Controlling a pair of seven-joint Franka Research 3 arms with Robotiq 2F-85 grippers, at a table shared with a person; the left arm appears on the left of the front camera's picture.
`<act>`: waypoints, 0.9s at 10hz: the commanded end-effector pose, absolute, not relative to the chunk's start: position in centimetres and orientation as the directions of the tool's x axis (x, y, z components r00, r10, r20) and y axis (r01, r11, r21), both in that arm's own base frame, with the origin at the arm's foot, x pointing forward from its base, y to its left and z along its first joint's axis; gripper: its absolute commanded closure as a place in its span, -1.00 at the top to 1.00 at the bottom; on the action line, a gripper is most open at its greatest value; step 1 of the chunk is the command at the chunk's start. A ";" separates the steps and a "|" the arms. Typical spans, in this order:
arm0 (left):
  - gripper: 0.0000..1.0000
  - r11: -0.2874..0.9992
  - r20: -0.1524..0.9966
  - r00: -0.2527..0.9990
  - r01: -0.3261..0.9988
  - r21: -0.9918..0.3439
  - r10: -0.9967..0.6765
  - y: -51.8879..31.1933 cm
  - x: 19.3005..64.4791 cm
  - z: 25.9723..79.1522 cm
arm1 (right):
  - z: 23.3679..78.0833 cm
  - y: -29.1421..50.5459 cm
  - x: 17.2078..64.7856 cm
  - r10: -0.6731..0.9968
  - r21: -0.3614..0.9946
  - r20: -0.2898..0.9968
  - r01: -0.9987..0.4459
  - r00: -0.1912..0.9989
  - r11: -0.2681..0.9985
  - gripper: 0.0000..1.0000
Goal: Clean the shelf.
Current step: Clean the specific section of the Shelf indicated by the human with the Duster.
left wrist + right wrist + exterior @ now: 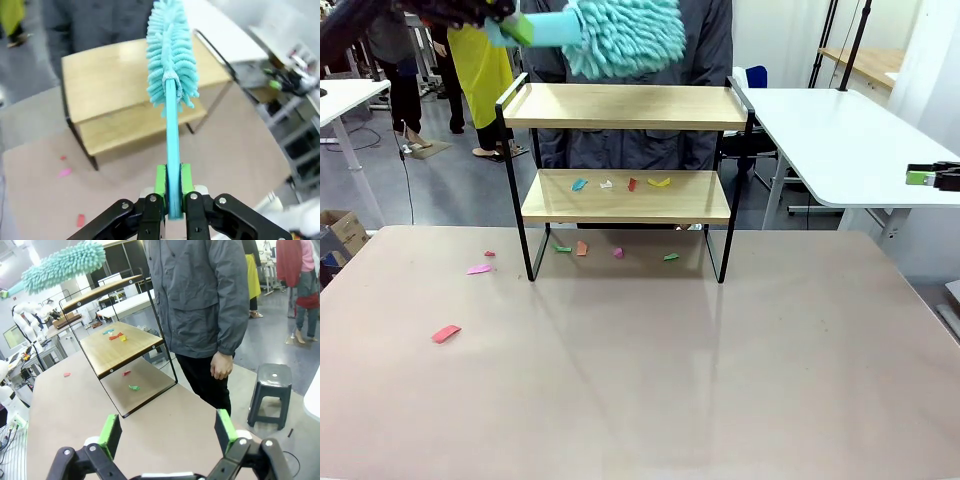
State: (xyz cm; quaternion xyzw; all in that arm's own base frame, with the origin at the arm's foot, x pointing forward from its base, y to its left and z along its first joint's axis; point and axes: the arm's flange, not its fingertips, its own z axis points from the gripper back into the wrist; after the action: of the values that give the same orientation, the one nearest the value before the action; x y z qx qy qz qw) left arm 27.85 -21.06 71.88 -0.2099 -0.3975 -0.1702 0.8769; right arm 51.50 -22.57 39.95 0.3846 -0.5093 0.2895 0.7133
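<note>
Scraps at left: pink paper scraps (446, 333) are seen on the surface (670, 380), well to the left of the shelf (620, 108).
Left gripper (515, 28): the jaws are pinched on the thin blue handle of the duster (620, 35) and held high, above the shelf's left end.
Duster: the fluffy teal head is held just above the top board. Its long axis runs along the board's length, pointing from the jaws toward the right.
Shelf: it is set at the far middle of the surface, below and to the right of the left jaws. The top board looks bare. Coloured scraps (620, 184) are scattered on the lower board and on the surface beneath it.
Coming move: a lowering and a sweep along the board are judged likely. The left arm is clearly the nearer.
Right gripper (932, 177): it is held at the far right, well apart from the shelf. Its jaws are spread wide, with nothing between them.
</note>
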 end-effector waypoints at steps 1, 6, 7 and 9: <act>-0.72 0.801 0.718 0.628 0.575 -0.168 -0.300 -17.8 26.9 71.3 | 40.2 -22.4 51.5 0.024 0.249 0.950 -0.804 0.310 0.541 1.00; -0.72 0.583 0.634 0.520 0.802 -0.130 -0.573 -13.0 25.4 68.5 | 40.2 -22.4 51.5 0.024 0.249 0.950 -0.804 0.310 0.541 1.00; -0.72 0.555 0.618 0.485 0.827 -0.092 -0.619 -12.3 25.0 67.7 | 40.2 -22.4 51.5 0.024 0.249 0.950 -0.804 0.310 0.541 1.00; -0.72 0.469 0.541 0.398 0.883 -0.007 -0.741 -12.3 23.7 65.8 | 40.2 -22.4 51.5 0.024 0.249 0.950 -0.804 0.310 0.541 1.00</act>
State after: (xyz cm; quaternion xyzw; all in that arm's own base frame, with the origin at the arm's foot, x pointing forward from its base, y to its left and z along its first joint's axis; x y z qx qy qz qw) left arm 24.37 -12.67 66.51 -0.1760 -0.2435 -0.4598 0.8357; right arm 51.50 -22.57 39.95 0.3846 -0.5093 0.2895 0.7133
